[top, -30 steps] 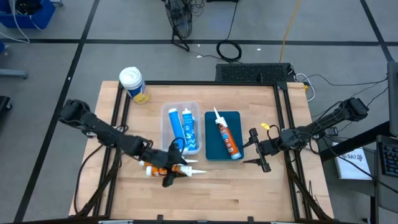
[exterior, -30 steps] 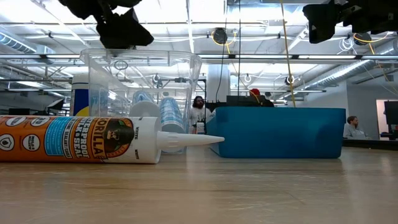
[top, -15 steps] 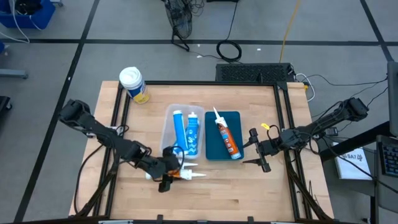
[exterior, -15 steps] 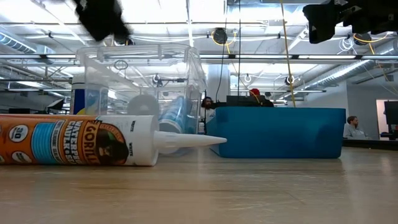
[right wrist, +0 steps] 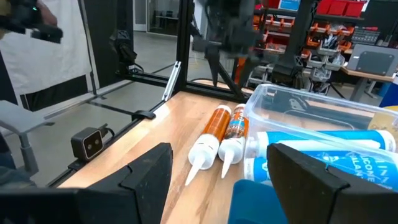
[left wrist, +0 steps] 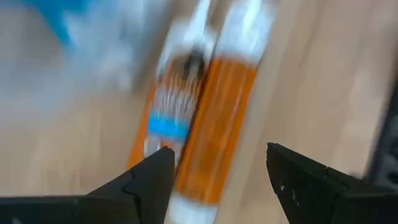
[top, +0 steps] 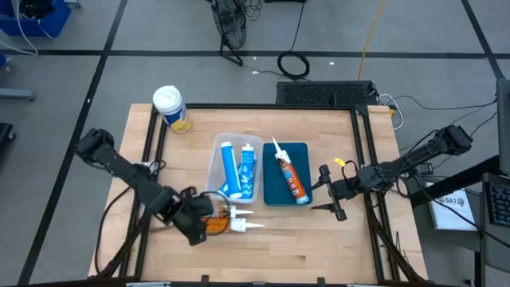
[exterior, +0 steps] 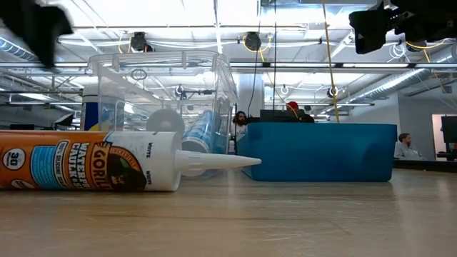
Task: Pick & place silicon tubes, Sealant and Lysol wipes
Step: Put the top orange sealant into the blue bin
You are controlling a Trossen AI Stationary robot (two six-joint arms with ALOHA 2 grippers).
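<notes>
Near the table's front edge, the left gripper (top: 194,226) is partly open over two orange cartridges (top: 227,220) lying on bare wood. Three blue tubes (top: 237,168) are held in the clear bin (top: 213,155), one cartridge in the blue tray (top: 303,151). The Lysol wipes (top: 170,108) are left at the back-left corner. The right gripper (top: 329,194) is kept open beside the tray.

The wooden table (top: 319,239) carries a clear bin (top: 213,163) and a blue tray (top: 271,179) near its middle, two orange cartridges (top: 227,222) toward the front edge, and a wipes canister (top: 170,108) at the back-left corner.
</notes>
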